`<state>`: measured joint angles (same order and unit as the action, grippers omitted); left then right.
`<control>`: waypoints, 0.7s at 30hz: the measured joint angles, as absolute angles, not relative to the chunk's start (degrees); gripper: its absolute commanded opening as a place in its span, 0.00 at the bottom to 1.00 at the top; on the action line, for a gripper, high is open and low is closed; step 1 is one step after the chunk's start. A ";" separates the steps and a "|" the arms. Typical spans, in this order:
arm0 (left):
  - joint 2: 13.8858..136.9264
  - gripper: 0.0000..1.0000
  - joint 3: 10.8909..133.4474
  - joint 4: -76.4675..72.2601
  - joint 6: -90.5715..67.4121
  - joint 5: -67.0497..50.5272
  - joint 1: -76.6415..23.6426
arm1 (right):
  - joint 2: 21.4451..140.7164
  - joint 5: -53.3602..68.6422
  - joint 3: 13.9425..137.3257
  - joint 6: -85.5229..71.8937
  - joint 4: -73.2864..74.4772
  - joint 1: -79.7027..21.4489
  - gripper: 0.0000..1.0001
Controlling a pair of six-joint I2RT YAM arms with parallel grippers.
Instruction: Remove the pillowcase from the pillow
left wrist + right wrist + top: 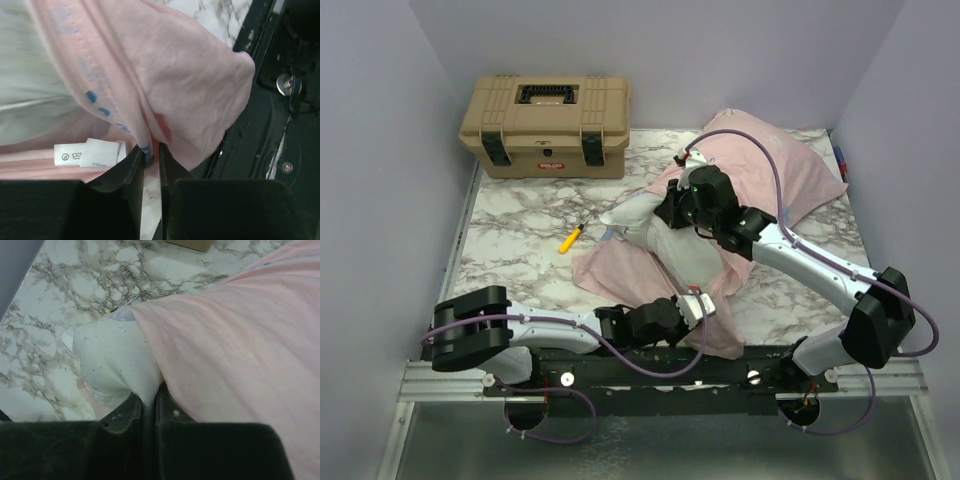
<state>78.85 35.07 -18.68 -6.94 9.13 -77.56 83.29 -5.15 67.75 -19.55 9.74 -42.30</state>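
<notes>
The pillowcase [760,160] lies inside out, pale pink, across the marble table from back right to front centre. The white pillow [675,245] sticks out of it in the middle. My left gripper [695,305] is shut on the pillowcase's hem [148,147] near the table's front edge, beside a white care label [90,153]. My right gripper [670,205] is shut on a corner of the white pillow [112,362], with pink fabric [235,335] bunched just to its right.
A tan toolbox [548,125] stands at the back left. A yellow-handled tool [571,237] lies on the marble left of the pillow. The black mounting rail [660,365] runs along the front edge. Lavender walls close in three sides.
</notes>
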 measured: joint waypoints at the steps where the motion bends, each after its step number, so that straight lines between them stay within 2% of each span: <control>1: 80.95 0.22 35.83 -18.39 -6.61 9.72 -78.56 | 83.40 -4.45 67.77 -19.92 9.91 -41.95 0.01; 4: 85.47 0.30 39.13 -16.51 -5.78 11.68 -80.99 | 84.01 -2.50 67.79 -20.78 10.04 -41.25 0.01; 8: 87.77 0.51 42.17 -14.09 -5.39 12.47 -84.05 | 84.73 -1.10 68.42 -21.15 9.30 -40.93 0.01; 11: 86.94 0.62 42.26 -13.26 -5.28 12.67 -85.34 | 84.73 -0.80 68.47 -21.19 8.27 -40.64 0.01; 21: 73.36 0.89 41.36 -12.32 -8.73 17.37 -85.45 | 84.73 -0.67 68.27 -21.08 5.13 -40.21 0.01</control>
<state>73.36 41.36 -12.32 -8.73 17.37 -85.45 84.73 -0.67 68.27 -21.08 5.13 -40.21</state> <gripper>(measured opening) 0.824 0.085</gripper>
